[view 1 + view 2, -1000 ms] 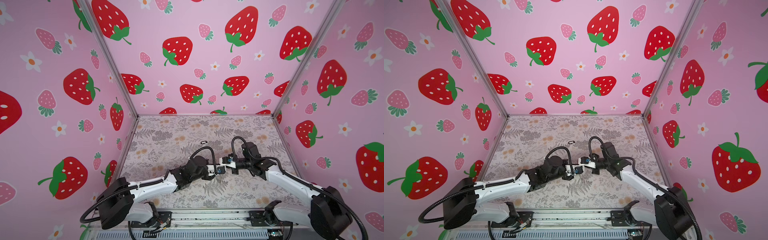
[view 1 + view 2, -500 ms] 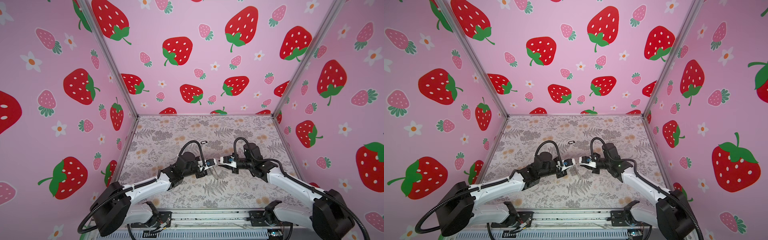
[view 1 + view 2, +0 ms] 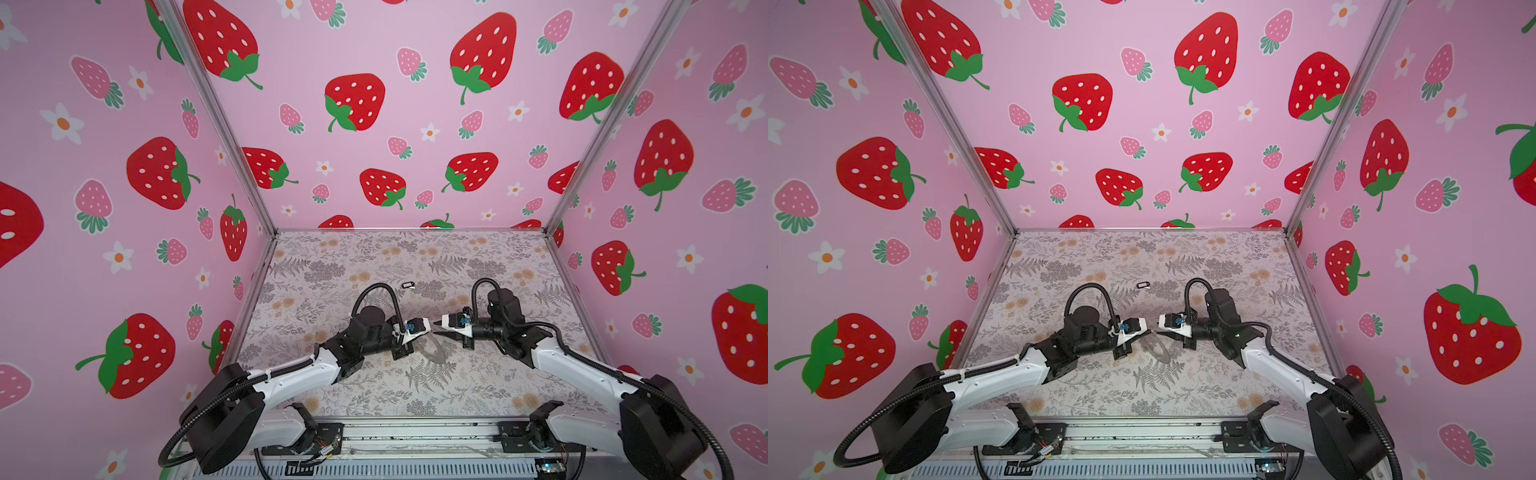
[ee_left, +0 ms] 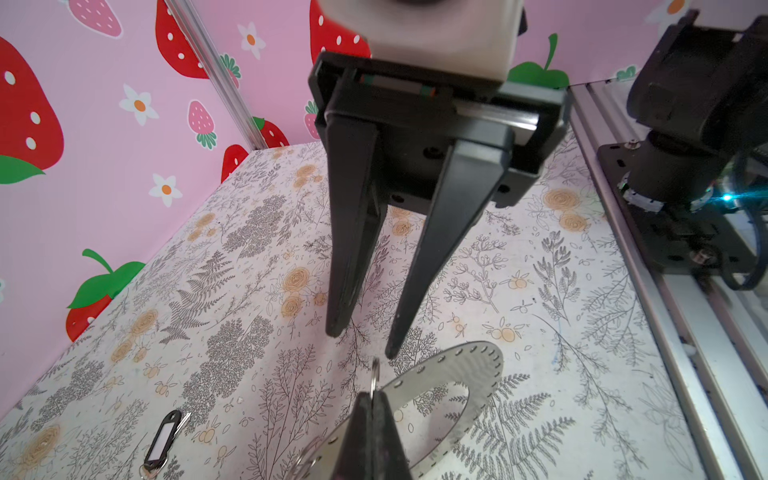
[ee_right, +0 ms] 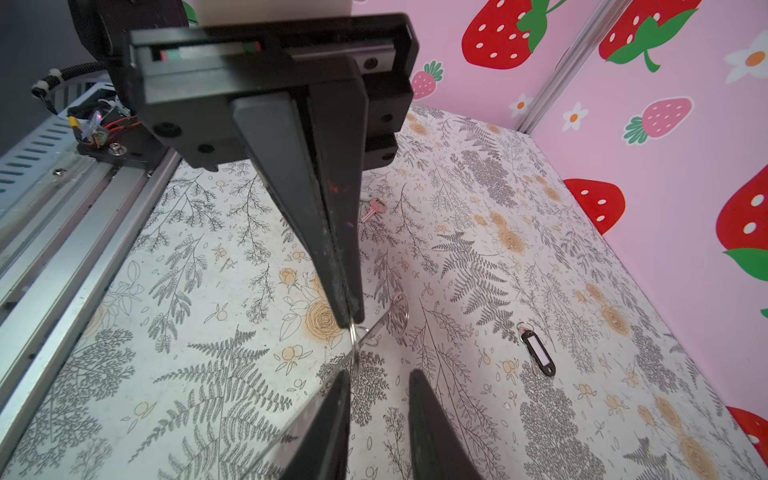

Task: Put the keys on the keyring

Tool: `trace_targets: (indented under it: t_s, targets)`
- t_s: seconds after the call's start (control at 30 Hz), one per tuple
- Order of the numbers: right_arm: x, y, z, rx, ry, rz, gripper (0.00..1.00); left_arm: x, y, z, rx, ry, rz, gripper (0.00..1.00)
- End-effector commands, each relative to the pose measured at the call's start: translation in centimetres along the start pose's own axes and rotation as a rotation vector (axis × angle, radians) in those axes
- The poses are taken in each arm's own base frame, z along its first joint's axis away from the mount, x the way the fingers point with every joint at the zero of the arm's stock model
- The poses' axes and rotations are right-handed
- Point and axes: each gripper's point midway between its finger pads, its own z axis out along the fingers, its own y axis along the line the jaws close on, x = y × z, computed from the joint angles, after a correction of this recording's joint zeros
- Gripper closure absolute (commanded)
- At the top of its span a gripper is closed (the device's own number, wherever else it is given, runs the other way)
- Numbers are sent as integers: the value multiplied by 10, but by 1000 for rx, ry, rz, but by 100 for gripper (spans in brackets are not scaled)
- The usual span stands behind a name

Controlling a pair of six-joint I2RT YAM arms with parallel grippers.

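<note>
Keyring (image 4: 469,365) hangs by a loop (image 4: 375,374) from pinching left claw (image 4: 371,399), right claw (image 4: 361,343) parted opposite, oval tag (image 4: 162,436) apart.

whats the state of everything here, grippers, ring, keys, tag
left gripper: shut on the wire loop of the keyring
right gripper: open, empty, tips facing the left gripper's
keyring: held tilted by the left gripper
black tag: lying loose on the table, off the keyring
pinkish key: lying loose on the table
silver key: by the wire loop, cannot tell if threaded on
</note>
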Motion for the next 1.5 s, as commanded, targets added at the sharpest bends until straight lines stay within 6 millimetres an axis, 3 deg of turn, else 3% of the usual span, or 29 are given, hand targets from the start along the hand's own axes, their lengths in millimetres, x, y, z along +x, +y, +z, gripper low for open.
trace_targets:
  t_s: [0.0,0.43,0.67,0.8,0.83,0.93,1.0,1.1,1.23,1.47]
  targets:
    - [-8,7,2,-48,-54,14,74,-23,5,-3,-8,-92,27,100]
    - [-5,11,6,-79,-56,23,89,-23,3,0,12,-91,39,100]
    - [-8,12,6,-83,-75,21,89,-24,3,2,21,-91,45,100]
    - [-10,12,6,-92,-81,31,98,-25,4,2,31,-65,59,100]
    - [-9,12,6,-90,-77,31,100,-24,5,2,25,-53,69,98]
    - [-5,11,6,-95,-38,47,100,-24,14,-4,-19,-12,117,75]
    - [-3,11,6,-119,0,69,100,-23,18,-9,-34,44,173,68]
    - [-1,8,6,-131,47,110,100,-18,25,-13,-66,151,282,66]
    - [-3,4,6,-143,72,147,100,-25,29,-17,-80,170,352,68]
    - [-1,-3,9,-136,112,203,100,-24,22,-4,-69,211,419,69]
